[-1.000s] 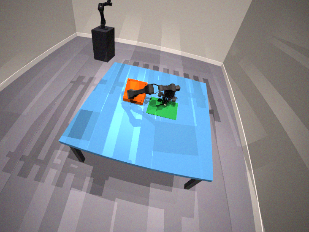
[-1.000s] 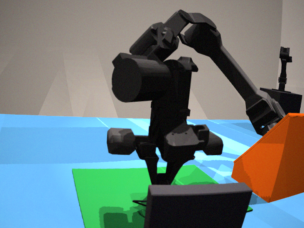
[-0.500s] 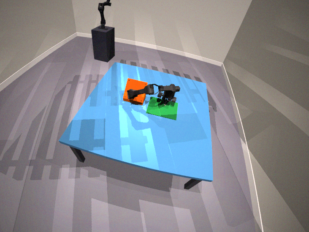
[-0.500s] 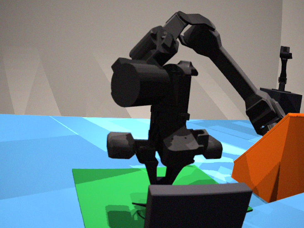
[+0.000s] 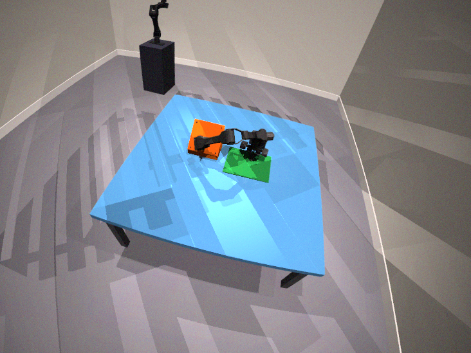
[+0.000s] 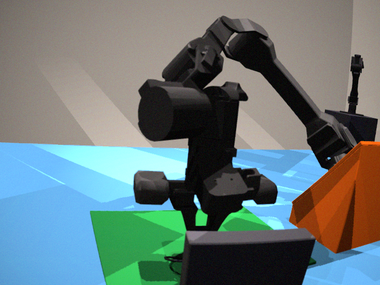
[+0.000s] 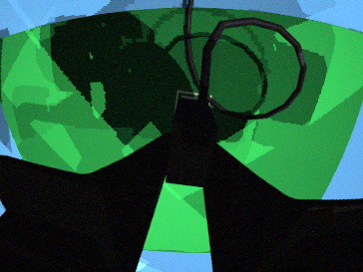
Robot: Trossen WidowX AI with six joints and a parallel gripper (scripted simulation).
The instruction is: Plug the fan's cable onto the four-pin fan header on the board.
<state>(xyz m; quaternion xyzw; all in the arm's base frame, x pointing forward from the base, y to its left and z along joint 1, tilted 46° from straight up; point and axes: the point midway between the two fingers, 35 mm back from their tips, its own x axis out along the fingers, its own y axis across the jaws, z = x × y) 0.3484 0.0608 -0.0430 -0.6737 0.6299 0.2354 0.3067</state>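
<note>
Jaws (image 5: 252, 157) (image 6: 200, 228) grip the dark plug (image 7: 191, 126) above a blue table (image 5: 251, 219) (image 6: 41, 234) (image 7: 339, 3), pale walls (image 5: 243, 27) (image 6: 95, 44) beyond.

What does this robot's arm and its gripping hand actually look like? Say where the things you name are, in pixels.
The arm (image 5: 213, 139) (image 6: 293, 90) is near-black, with blocky joints, slim angular links and a thick round drum near the wrist. Its gripper (image 6: 201, 226) (image 7: 188, 150) has two dark fingers tapering toward the tips. I see no lettering.

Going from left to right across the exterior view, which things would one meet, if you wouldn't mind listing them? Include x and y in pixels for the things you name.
The green board (image 5: 251, 171) (image 6: 120, 234) (image 7: 324, 145), the dark grey block in the foreground (image 6: 247, 259), the orange block (image 5: 208, 127) (image 6: 364, 196).
</note>
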